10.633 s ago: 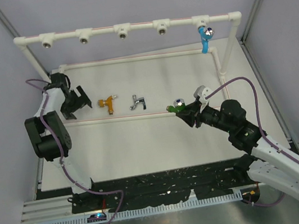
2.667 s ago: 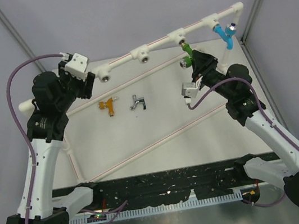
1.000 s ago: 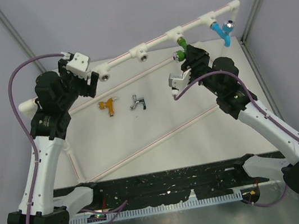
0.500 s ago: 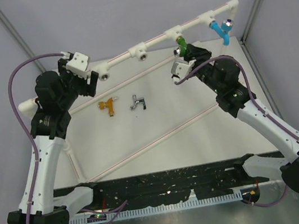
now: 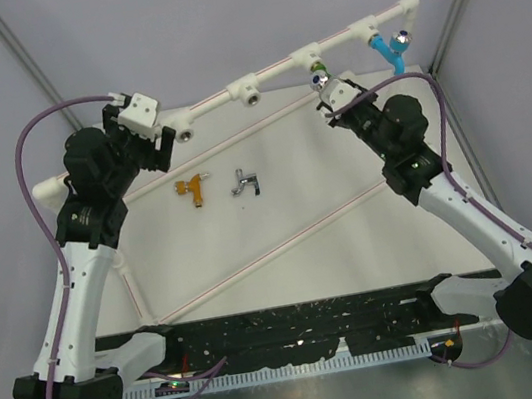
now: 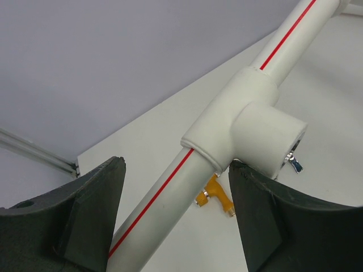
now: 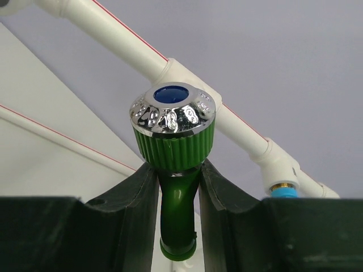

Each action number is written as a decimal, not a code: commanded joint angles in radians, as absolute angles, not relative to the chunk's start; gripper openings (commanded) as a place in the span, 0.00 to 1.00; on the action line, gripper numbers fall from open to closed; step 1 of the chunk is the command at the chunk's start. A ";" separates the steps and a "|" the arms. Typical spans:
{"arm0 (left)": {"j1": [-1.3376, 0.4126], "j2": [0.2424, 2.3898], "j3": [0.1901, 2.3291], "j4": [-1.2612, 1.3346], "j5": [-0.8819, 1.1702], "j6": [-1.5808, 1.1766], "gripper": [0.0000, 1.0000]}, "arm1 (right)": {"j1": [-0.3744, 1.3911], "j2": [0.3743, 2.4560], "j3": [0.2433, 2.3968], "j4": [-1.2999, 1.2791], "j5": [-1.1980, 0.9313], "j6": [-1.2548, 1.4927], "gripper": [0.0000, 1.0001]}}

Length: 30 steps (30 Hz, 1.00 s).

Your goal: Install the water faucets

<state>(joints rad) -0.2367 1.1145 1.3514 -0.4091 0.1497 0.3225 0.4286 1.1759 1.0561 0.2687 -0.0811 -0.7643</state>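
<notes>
While the right end effector is clamped on the green faucet, keep its stem square to the tee of the white pipe frame at 1 o'clock. Turn slowly, back off if it binds. Seating isn't visible. Left end effector straddles the pipe at 10 o'clock; open, not gripping. Green faucet: ribbed collar, dimpled chrome cap, blue centre. Blue faucet hangs at its 2 o'clock. Orange faucet and silver faucet lie on the surface toward 9 o'clock.
</notes>
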 commanded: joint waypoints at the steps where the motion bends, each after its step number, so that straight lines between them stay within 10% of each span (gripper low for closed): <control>1: -0.271 1.157 1.285 -0.629 0.183 0.218 0.77 | 0.442 1.197 1.057 0.330 -0.166 -0.502 0.05; 30: -0.279 1.137 1.276 -0.612 0.176 0.221 0.78 | 0.339 1.236 0.914 0.637 -0.063 1.018 0.05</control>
<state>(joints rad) -0.2539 1.1076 1.3384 -0.3904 0.1085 0.3313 0.3176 1.2026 0.9360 0.5507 -0.0265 0.7033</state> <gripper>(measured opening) 0.774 0.357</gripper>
